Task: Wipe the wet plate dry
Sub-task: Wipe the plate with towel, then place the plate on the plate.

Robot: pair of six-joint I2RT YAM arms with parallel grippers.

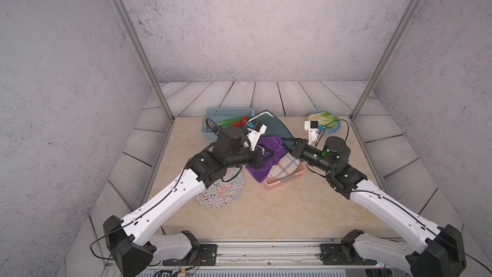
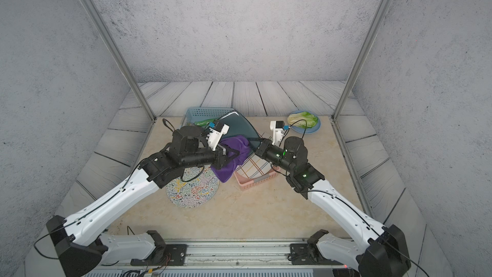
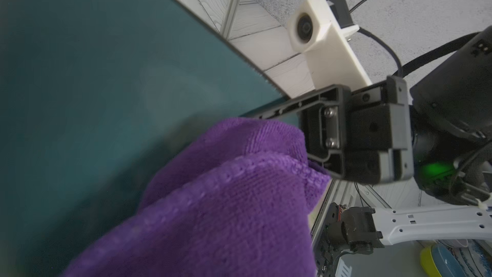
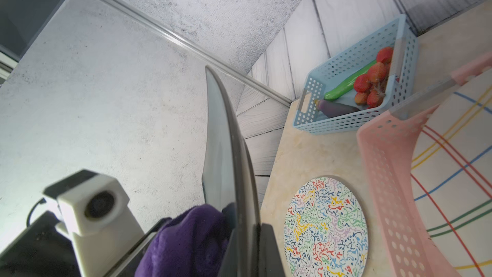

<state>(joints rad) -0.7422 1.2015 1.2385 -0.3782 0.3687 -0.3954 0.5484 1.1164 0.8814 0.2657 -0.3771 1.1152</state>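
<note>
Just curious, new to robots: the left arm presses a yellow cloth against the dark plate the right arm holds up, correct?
Wrong colour: the left arm presses a purple cloth against the dark plate the right arm holds up; see the left wrist view.

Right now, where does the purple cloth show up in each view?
Top view: purple cloth just right of centre, below the dark plate.
Top view: cloth just left of centre.
Left wrist: cloth large, close up, against the plate's face.
Right wrist: cloth bunched beside the plate's edge.
Shared landmark: the dark plate, in all four.
</note>
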